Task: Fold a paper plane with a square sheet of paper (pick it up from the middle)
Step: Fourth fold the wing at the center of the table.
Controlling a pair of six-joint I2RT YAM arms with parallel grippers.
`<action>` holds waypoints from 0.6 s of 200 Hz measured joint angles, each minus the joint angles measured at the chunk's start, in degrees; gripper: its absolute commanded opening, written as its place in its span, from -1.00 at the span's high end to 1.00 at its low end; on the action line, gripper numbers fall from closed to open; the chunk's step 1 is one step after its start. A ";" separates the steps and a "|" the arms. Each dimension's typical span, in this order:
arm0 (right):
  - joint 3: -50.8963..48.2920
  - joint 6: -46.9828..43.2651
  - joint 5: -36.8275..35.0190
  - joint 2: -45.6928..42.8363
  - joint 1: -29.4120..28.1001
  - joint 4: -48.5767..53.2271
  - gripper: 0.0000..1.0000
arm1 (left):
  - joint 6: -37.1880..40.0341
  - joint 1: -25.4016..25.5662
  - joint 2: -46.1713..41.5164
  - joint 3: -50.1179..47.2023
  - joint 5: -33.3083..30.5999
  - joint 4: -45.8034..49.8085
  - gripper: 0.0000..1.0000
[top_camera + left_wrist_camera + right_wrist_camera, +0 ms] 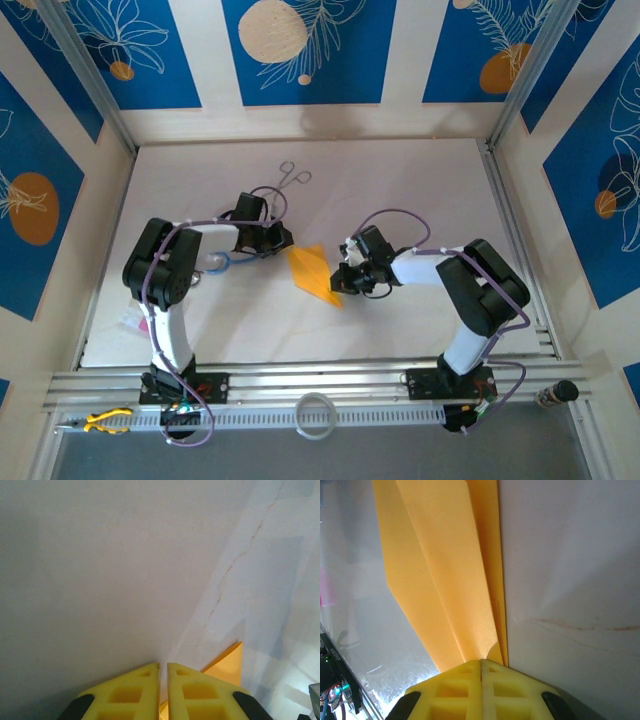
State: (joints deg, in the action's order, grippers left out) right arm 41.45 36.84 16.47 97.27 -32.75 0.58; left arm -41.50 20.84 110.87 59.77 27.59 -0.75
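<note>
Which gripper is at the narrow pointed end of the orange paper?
The right gripper: the paper plane tapers toward its fingers, while the left gripper sits at the wider end.

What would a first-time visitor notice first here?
The folded orange paper glows in the middle of the white table. The left gripper and right gripper pinch it from opposite ends, yellow fingers closed. Around them stand bold blue walls with leaf patterns.
</note>
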 measured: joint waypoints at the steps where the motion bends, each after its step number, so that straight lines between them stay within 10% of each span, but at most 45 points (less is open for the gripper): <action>1: 0.00 0.00 0.00 0.00 0.00 0.04 1.00 | 0.02 0.00 0.00 0.00 -0.02 0.00 0.73; 120: 0.57 -0.81 0.22 0.00 0.24 1.73 0.99 | 0.50 6.67 -6.03 -1.44 2.45 -1.79 0.66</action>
State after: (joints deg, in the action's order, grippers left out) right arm 42.02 36.03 16.69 97.27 -32.51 2.31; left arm -40.99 27.51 104.84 58.33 30.04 -2.55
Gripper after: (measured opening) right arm 0.045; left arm 0.172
